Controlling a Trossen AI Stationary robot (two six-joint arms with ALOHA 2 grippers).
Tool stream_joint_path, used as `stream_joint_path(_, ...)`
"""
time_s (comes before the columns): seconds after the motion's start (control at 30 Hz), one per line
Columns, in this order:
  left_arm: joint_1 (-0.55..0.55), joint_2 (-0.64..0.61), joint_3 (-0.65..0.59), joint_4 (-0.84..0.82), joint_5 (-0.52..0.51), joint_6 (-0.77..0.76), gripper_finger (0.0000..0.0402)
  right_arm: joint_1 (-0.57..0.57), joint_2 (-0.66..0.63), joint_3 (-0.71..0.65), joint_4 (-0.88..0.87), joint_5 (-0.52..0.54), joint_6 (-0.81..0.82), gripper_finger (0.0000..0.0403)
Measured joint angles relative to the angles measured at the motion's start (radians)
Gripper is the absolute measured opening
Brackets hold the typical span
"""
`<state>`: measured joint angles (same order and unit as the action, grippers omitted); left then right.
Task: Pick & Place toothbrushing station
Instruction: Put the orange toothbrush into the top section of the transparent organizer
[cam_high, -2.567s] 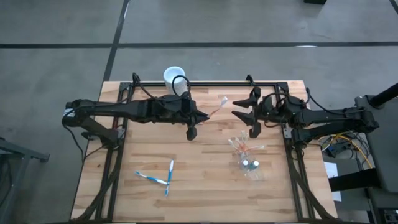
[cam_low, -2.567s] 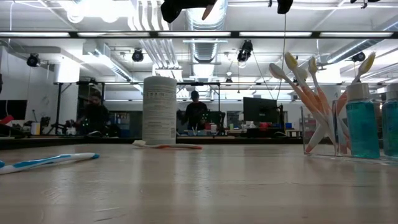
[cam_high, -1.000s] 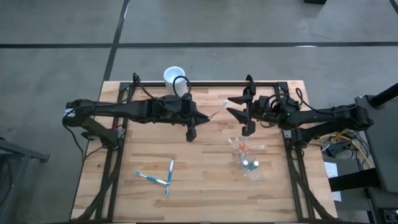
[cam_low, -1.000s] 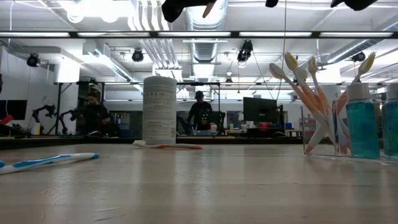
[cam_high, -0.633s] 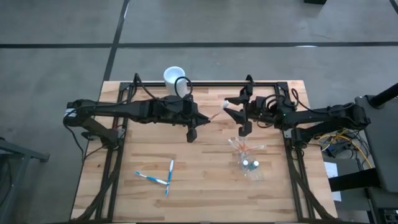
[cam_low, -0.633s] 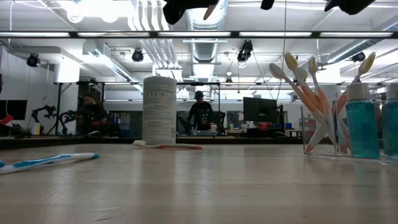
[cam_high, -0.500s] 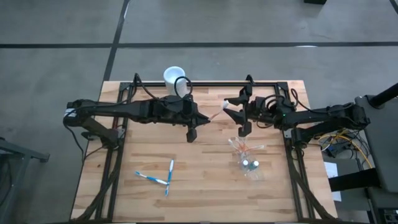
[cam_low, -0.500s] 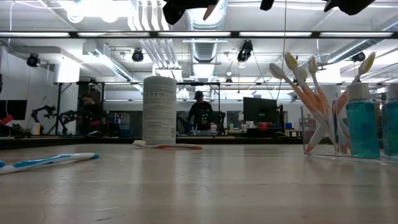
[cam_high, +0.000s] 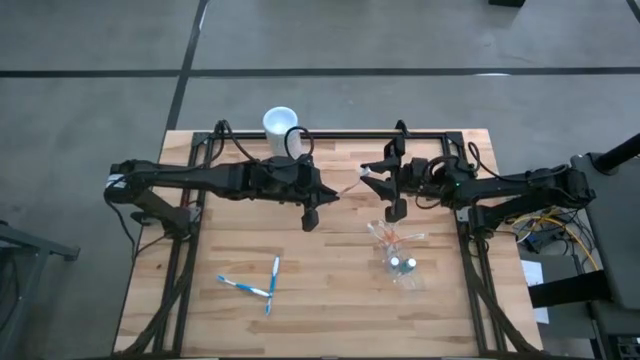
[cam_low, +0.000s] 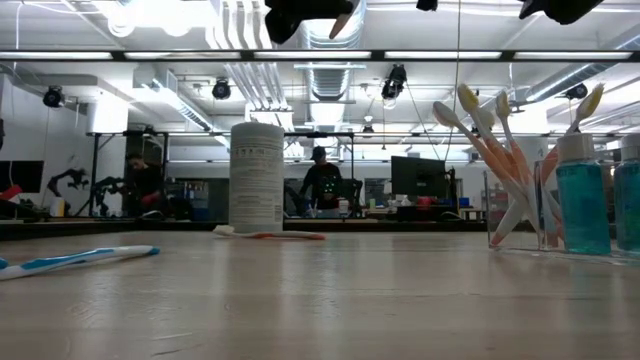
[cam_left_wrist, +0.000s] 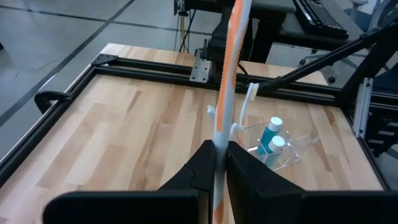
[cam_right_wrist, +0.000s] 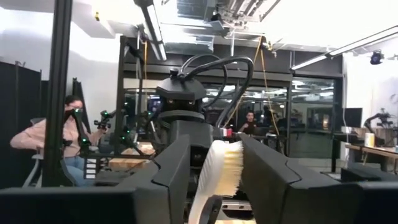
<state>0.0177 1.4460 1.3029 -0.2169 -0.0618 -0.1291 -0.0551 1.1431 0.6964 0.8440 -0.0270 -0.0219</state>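
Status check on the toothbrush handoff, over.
Left gripper shut on orange-and-white toothbrush, raised mid-table. Right gripper closing around its bristle end, grip not confirmed. Clear cup sits below, nothing between.

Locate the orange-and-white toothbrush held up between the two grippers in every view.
High view: orange-and-white toothbrush, mid-air between left gripper and right gripper.
Low view: only a tip at the top edge.
Left wrist view: upright from shut fingers.
Right wrist view: bristle head between fingers.
Shared landmark: clear cup.

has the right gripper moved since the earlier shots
Yes. In the high view the right gripper has shifted left, away from the table's right rail, toward the orange toothbrush held by the left gripper.
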Motion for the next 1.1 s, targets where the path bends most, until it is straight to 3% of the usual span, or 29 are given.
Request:
stream_joint_path(0.37,0.0,0.003,0.0,0.005,-0.002,0.0,0.0032,0.001,-0.001,0.0,0.0,-0.012,0.007,0.0054)
stream_joint_path(1.1,0.0,0.003,0.0,0.016,-0.003,-0.001,0.0036,0.0,-0.002,0.0,0.0,-0.008,0.02,0.0041)
